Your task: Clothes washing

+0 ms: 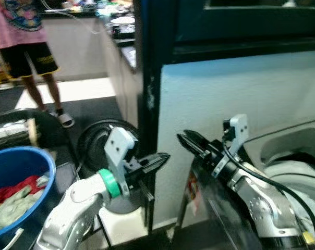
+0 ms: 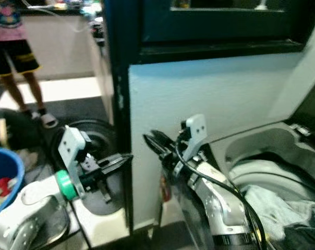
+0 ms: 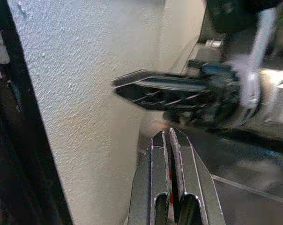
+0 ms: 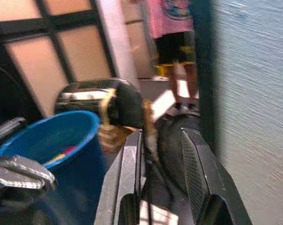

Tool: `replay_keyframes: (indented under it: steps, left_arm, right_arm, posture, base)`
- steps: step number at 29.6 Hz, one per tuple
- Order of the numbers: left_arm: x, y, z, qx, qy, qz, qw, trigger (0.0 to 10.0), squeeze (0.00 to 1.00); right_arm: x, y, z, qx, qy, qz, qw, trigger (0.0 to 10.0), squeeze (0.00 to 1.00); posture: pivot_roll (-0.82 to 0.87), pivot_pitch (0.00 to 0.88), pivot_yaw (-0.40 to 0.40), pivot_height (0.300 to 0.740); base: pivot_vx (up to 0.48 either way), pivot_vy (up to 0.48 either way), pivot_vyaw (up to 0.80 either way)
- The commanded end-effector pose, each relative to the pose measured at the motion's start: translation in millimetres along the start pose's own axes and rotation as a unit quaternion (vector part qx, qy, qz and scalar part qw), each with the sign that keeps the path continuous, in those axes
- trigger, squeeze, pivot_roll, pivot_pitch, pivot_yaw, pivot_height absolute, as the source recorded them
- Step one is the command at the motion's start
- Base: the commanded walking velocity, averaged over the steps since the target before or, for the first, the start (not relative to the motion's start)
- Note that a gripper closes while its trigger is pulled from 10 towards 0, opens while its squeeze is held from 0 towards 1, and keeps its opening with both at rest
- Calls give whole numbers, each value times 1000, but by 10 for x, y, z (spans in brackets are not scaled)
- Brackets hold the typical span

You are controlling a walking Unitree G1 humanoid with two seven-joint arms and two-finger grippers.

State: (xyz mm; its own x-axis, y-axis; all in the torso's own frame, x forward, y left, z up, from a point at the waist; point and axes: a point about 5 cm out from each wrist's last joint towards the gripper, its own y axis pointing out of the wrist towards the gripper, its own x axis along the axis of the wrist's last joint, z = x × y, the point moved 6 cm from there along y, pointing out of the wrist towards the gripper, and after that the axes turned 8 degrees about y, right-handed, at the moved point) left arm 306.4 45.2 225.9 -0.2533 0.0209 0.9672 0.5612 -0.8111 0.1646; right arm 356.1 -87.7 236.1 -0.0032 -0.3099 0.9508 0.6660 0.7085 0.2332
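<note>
A blue basin [image 1: 47, 165] at my lower left holds a heap of red and pale clothes [image 1: 14, 200]. At my right stands a top-loading washing machine [image 2: 262, 148], its tub showing pale laundry [image 2: 275, 208]. My left gripper [image 1: 161, 158] is raised between the two, fingers shut and empty, with its tips [image 3: 166, 137] close to a white wall. My right gripper [image 1: 186, 139] points left toward it just above the machine's corner. Its fingers [image 4: 195, 154] are open with nothing between them.
A white textured wall [image 1: 241, 88] with a dark window frame above stands straight ahead. A black round fan [image 1: 94, 141] sits on the floor by the dark post. A person in a pink shirt and black shorts [image 1: 27, 49] stands far left near a counter.
</note>
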Motion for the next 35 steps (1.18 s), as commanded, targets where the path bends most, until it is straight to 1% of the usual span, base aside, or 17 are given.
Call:
replay_keyframes:
  steps: [1,16,17,19,20,21,22,23,25,26,27,28,29,30,33,34,35]
  left_arm:
    - [-8,-8,-41,-12,-5,4,1000,10000,0]
    - [-10,-22,28,5,4,5,1000,10000,0]
    - [-8,-22,77,20,10,4,1000,10000,0]
    - [-3,-24,244,68,27,3,997,10000,0]
    - [-3,-24,244,68,27,3,997,10000,0]
    - [8,-36,389,109,38,5,993,10000,0]
    - [8,-36,389,109,38,5,993,10000,0]
    - [50,-56,537,151,48,4,987,10000,0]
    - [50,-56,537,151,48,4,987,10000,0]
    - [105,-86,687,198,64,3,978,10000,0]
    - [157,-122,810,237,68,4,969,10000,0]
    - [157,-122,810,237,68,4,969,10000,0]
    - [198,-151,884,263,74,4,962,10000,0]
    - [224,-172,923,276,76,3,958,10000,0]
    - [224,-172,923,276,76,3,958,10000,0]
    - [225,-190,944,284,77,7,956,10000,0]
    - [225,-190,944,284,77,7,956,10000,0]
  right_arm:
    - [-25,-60,-12,1,9,6,1000,10000,0]
    - [10,-61,17,10,17,0,1000,10000,0]
    - [26,-62,18,11,20,-4,1000,10000,0]
    - [73,-60,7,8,24,-16,1000,10000,0]
    - [73,-60,7,8,24,-16,1000,10000,0]
    - [157,-54,-22,0,35,-39,999,10000,0]
    - [157,-54,-22,0,35,-39,999,10000,0]
    - [269,-44,-92,-20,47,-69,996,10000,0]
    - [269,-44,-92,-20,47,-69,996,10000,0]
    - [379,-37,-177,-49,45,-97,993,10000,0]
    - [475,-31,-246,-75,41,-121,989,10000,0]
    - [475,-31,-246,-75,41,-121,989,10000,0]
    - [530,-26,-294,-96,31,-134,986,10000,0]
    - [561,-22,-323,-113,19,-141,983,10000,0]
    - [561,-22,-323,-113,19,-141,983,10000,0]
    - [561,-16,-356,-131,11,-141,981,10000,0]
    - [561,-16,-356,-131,11,-141,981,10000,0]
  posture:
    - [15,7,40,740]
    - [13,4,37,740]
    - [13,4,36,740]
    - [13,3,36,740]
    - [13,3,36,740]
    - [13,1,36,740]
    - [13,1,36,740]
    - [13,1,36,740]
    - [13,1,36,740]
    - [8,0,40,740]
    - [7,0,40,740]
    - [7,0,40,740]
    - [3,0,42,740]
    - [3,0,42,740]
    - [3,0,42,740]
    - [2,0,41,740]
    - [2,0,41,740]
  base:
    - [0,0,800]
    - [0,0,800]
    - [0,0,800]
    - [0,0,800]
    - [0,0,800]
    - [0,0,800]
    - [0,0,800]
    - [0,0,800]
    - [0,0,800]
    - [0,0,800]
    - [0,0,800]
    - [0,0,800]
    - [0,0,800]
    - [0,0,0]
    - [0,0,0]
    - [0,0,0]
    - [0,0,0]
